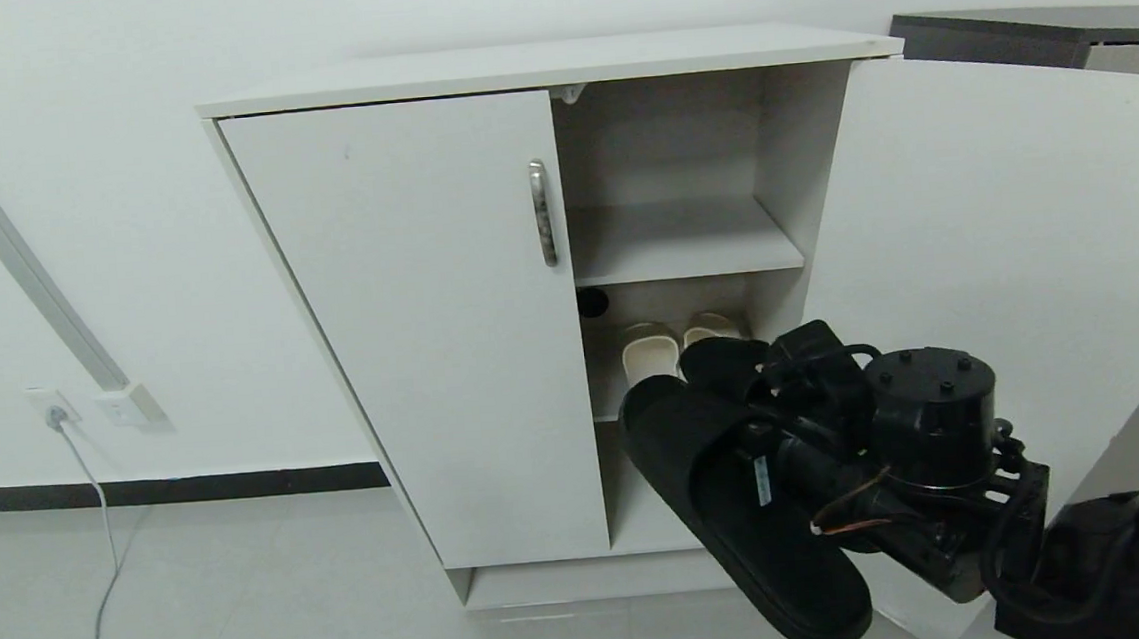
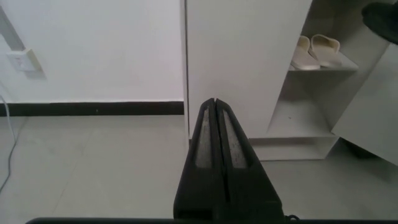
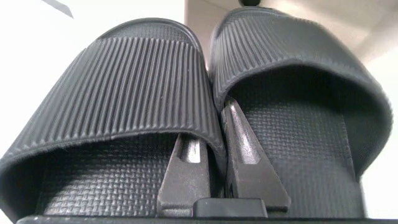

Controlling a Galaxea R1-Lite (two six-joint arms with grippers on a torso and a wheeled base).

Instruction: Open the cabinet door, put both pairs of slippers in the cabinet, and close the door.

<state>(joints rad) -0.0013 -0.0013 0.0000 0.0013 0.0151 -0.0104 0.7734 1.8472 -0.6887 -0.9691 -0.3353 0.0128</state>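
Observation:
The white cabinet (image 1: 532, 66) stands against the wall with its left door (image 1: 419, 320) closed and its right door (image 1: 1004, 229) swung wide open. A beige pair of slippers (image 1: 677, 344) lies side by side on the middle shelf; the left wrist view has these beige slippers (image 2: 317, 51) too. My right gripper (image 3: 214, 162) is shut on the black pair of slippers (image 1: 743, 508), pinching their touching inner sides together. It holds them in front of the open compartment, toes toward the cabinet. My left gripper (image 2: 215, 104) is shut with nothing in it, low over the floor before the closed door.
The upper shelf (image 1: 684, 241) and the bottom compartment (image 2: 298, 118) hold nothing. A wall socket (image 1: 54, 406) with a hanging cable (image 1: 103, 533) is at the left. A dark grey unit (image 1: 1041, 31) stands behind the open door. Open floor (image 1: 199, 606) lies to the left.

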